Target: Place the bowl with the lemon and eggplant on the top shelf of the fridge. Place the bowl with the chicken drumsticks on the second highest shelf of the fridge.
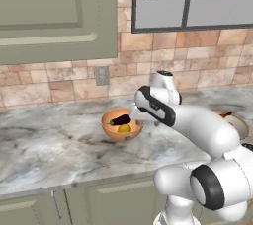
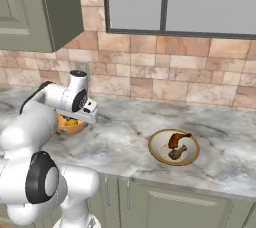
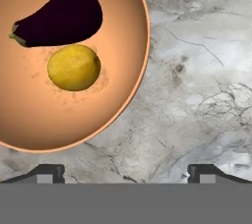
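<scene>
An orange bowl on the marble counter holds an eggplant beside a lemon.

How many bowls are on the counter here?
2. The orange bowl with eggplant and lemon sits left, near the gripper; the shallow bowl with chicken drumsticks sits right.

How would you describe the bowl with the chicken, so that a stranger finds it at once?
On the marble counter under the window, look right of the robot arm. The bowl with the chicken drumsticks is shallow, wide and cream inside, unlike the deep orange bowl holding a lemon and eggplant.
</scene>
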